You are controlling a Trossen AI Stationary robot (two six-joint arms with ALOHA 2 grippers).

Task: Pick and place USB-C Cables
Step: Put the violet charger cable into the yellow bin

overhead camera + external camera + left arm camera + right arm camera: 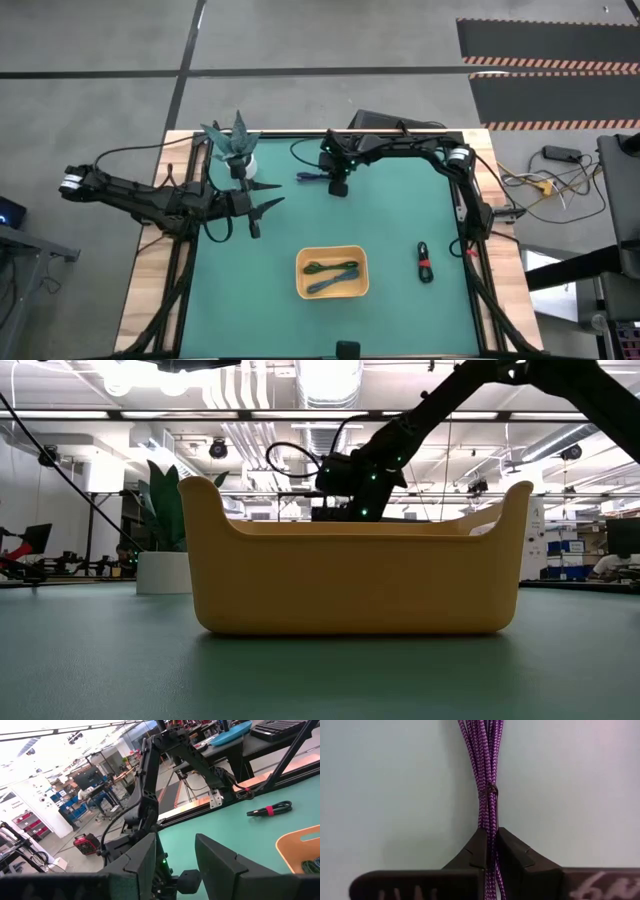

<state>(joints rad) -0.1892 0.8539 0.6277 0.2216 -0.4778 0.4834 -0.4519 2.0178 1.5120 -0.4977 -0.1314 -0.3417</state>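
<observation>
My right gripper (338, 185) hangs near the table's far edge, pointing down, shut on the dark blue-purple braided cable bundle (490, 770). The bundle's free part (310, 177) sticks out toward the table's left. The orange tray (300, 272) sits in the near middle and holds a green cable (320, 267) and a bluish-teal cable (338, 283). The black cable with a red band (425, 262) lies flat on the mat to the tray's right. My left gripper (255, 210) waits open at the left, holding nothing. My right gripper pinches the braided bundle between its two fingers (475, 852), just short of the thin tie around the strands (491, 790). It comes from above, pointing down. The strands run straight out from between the fingertips. I cannot tell whether the bundle is clear of the mat.
A small potted plant (238, 148) stands at the far left of the mat, close to my left gripper. The tray's tall wall (350, 580) fills the low view. There is open green mat (400, 220) between the tray and the far edge.
</observation>
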